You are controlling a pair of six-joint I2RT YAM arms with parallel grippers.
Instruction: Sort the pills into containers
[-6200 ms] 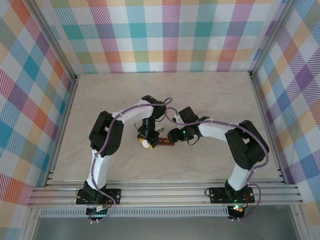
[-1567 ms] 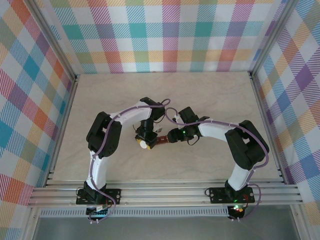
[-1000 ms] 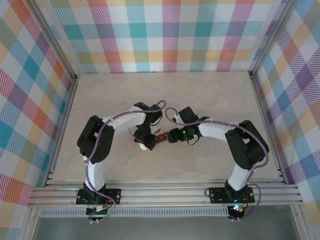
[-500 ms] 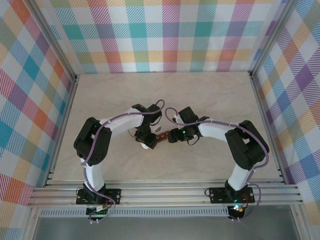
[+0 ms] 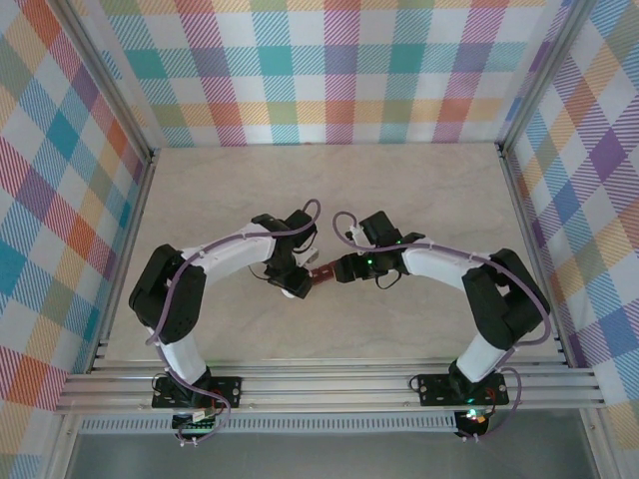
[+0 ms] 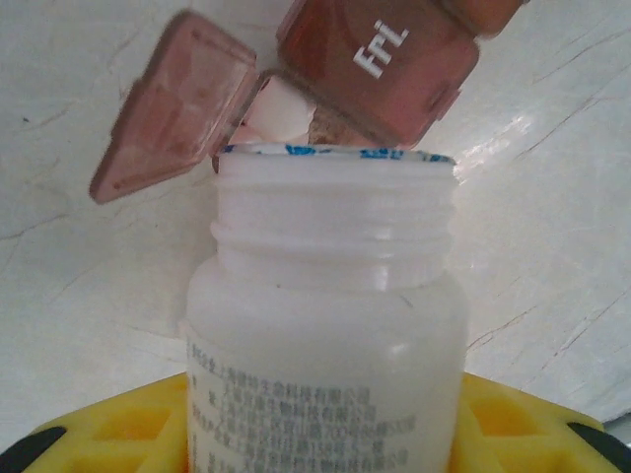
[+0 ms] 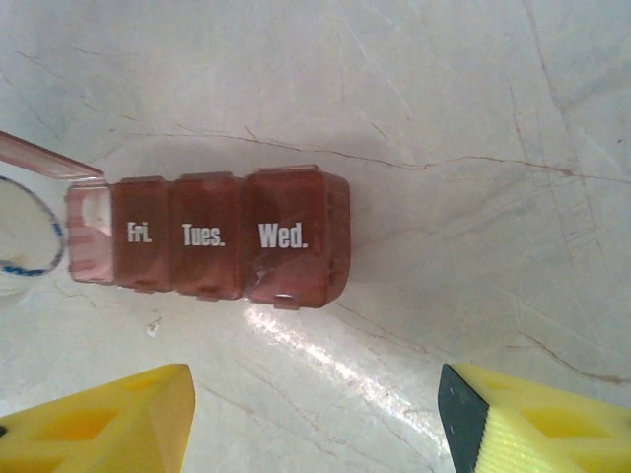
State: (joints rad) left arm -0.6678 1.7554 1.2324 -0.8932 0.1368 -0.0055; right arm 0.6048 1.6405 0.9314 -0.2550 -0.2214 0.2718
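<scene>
Mouth of white cylindrical plastic bottle (image 6: 325, 325), pinched in left end effector (image 6: 325, 439), faces the open end of red-brown plastic compartment strip (image 7: 212, 236), which lies on the tabletop (image 7: 444, 99) lengthwise toward the spread right end effector (image 7: 315, 414).

A pale marbled table (image 5: 429, 200) is enclosed by checked walls (image 5: 329, 70); metal rails (image 5: 329, 384) are fixed at its near edge.

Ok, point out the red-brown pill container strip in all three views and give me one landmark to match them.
Top external: container strip mid-table, between the two arm tips.
Left wrist: container strip along the top edge, end lid flipped open to the left.
Right wrist: container strip left of centre, lying flat, end lid open.
Shared landmark: white bottle, its mouth at the strip's open end.
</scene>
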